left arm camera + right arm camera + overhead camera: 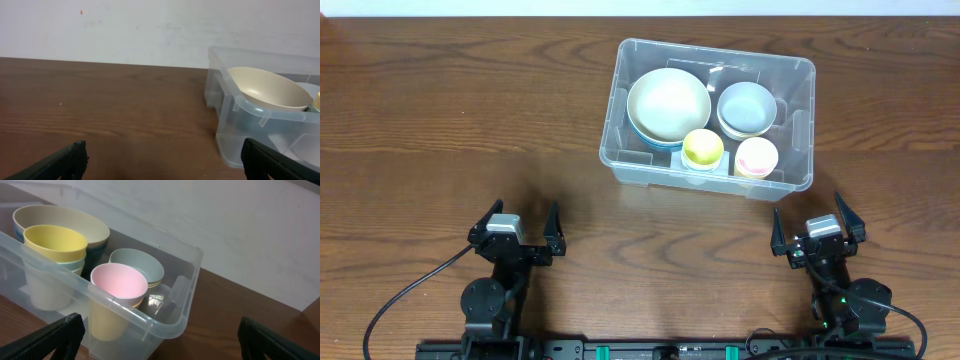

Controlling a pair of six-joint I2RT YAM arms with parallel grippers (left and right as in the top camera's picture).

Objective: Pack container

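The clear plastic container point(625, 166) stands at the back right of the wooden table. It holds a large cream bowl point(668, 103), a pale blue bowl point(746, 107), a yellow cup point(703, 148) and a pink-lined cup point(756, 157). The container also shows in the left wrist view point(235, 131) and the right wrist view point(172, 317). My left gripper point(517, 232) is open and empty near the front edge, left of the container. My right gripper point(819, 232) is open and empty just in front of the container's right corner.
A white wall point(125, 30) rises behind the table's far edge. Bare wooden table point(450, 110) spreads left of the container. Cables run from both grippers back toward the front edge.
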